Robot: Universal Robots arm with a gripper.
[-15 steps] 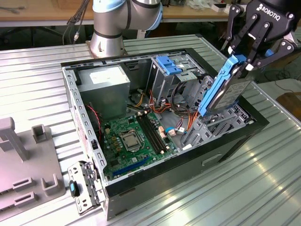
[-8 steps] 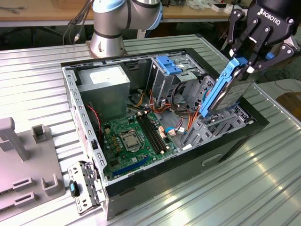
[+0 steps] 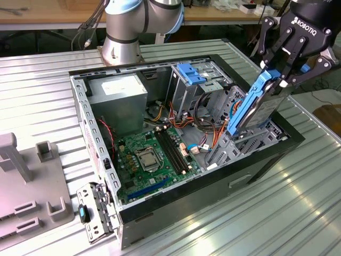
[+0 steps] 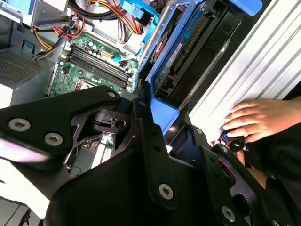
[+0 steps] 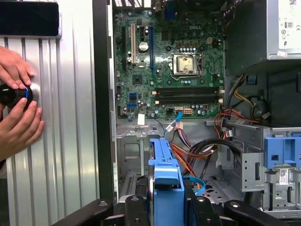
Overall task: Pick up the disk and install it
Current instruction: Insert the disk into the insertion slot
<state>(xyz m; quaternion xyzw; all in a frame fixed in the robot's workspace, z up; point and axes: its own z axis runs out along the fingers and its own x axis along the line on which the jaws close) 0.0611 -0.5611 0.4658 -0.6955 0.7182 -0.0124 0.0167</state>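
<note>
The disk [image 3: 256, 104], a grey drive in a bright blue carrier, hangs tilted over the exterior view's right end of the open computer case [image 3: 256, 165]. Its lower end dips among the drive slots [image 3: 250, 136] there. My gripper [image 3: 281, 80] is shut on the disk's upper end, black fingers on both flat sides. In the second wrist view the disk [image 4: 174, 52] runs away from the gripper [image 4: 162, 120] toward the case interior. In the first wrist view the blue carrier end [image 5: 165, 176] sits between the fingers [image 5: 136, 207].
Inside the case are a green motherboard [image 3: 154, 154], a grey power supply [image 3: 117, 98], a tall drive bay with a blue bracket [image 3: 192, 72] and loose cables. A person's hands [image 5: 19, 94] rest on a black knob [image 5: 11, 94] beside the case. A grey fixture [image 3: 26, 186] stands at the exterior view's left.
</note>
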